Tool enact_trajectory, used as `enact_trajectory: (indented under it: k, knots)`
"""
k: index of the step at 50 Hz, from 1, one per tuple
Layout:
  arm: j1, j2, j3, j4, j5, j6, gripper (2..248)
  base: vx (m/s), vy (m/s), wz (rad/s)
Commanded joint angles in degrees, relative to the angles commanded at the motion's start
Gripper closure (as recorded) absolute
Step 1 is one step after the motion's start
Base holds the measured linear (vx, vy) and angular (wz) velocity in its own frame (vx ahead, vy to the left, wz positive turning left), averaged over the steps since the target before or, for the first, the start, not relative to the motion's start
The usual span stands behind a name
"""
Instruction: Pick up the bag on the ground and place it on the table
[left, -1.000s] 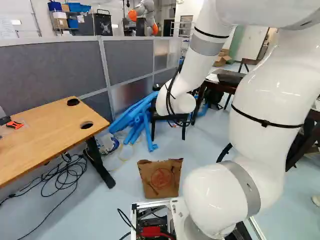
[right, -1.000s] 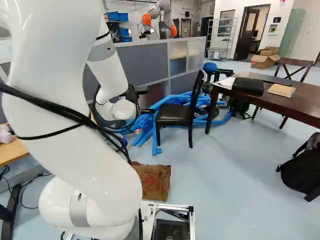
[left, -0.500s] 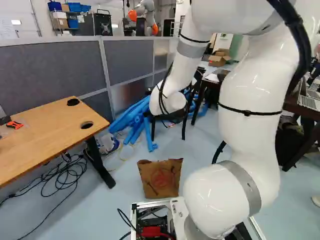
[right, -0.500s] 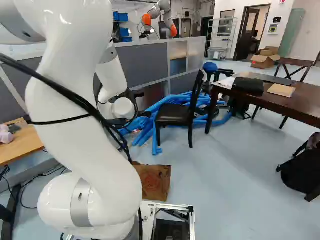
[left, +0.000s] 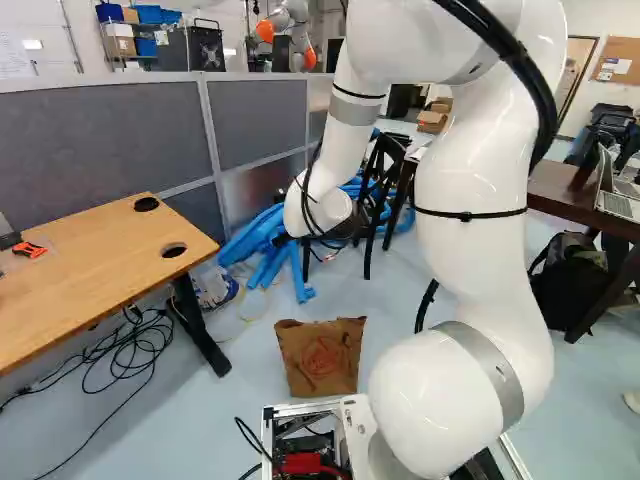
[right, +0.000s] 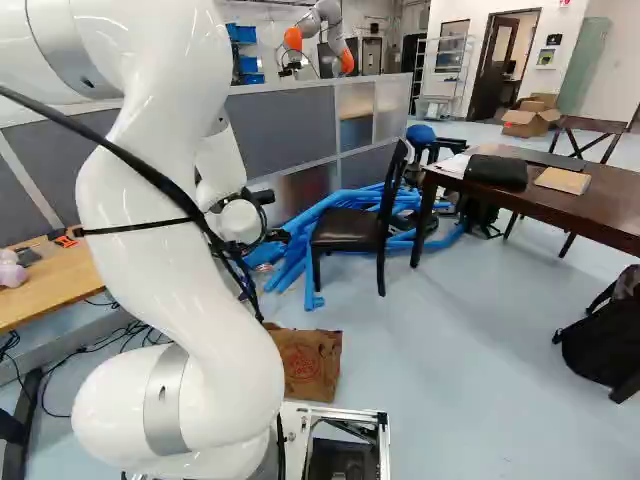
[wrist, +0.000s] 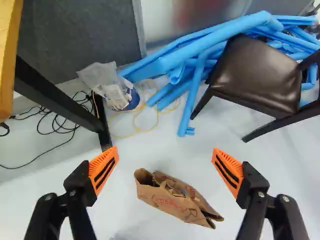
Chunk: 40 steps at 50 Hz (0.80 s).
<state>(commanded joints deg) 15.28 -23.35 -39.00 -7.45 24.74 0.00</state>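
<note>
Gripper: the black gripper (right: 274, 236) is being held above the floor (wrist: 135, 187), and its jaws are being kept wide apart.
Orange pads: the orange pads (wrist: 104, 169) are being turned toward each other, with open space being left between them.
Brown paper bag: the brown paper bag (wrist: 167, 197) is being supported by the floor, and in the wrist view it is being framed between the two jaws, apart from both; a red print is being shown on its side.
Wooden table: the light wooden table (left: 90, 275) is being seen out to the side, beyond one jaw, and its dark leg (wrist: 55, 95) is being shown near that jaw.
Black cables: the black cables (wrist: 55, 131) are being spread on the floor on the same side.
Blue tubes: the blue tubes (wrist: 200, 45) are being piled ahead of the jaws.
Chair: the dark chair (wrist: 257, 72) is being seen ahead of the other jaw, beside the tubes.
</note>
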Motion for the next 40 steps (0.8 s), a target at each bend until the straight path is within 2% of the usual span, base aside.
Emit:
enact_trajectory:
  k: [16,23,40]
  knots:
    - [0.4,-4.2,-2.7,-0.9,-4.3,-0.6,3,0.0,0.0,0.0]
    - [0.3,-6.0,-3.7,-1.2,-6.5,-3.9,3,0.0,0.0,0.0]
    - [0.2,-10.1,-6.3,-1.9,-13.0,-13.9,3,0.0,0.0,0.0]
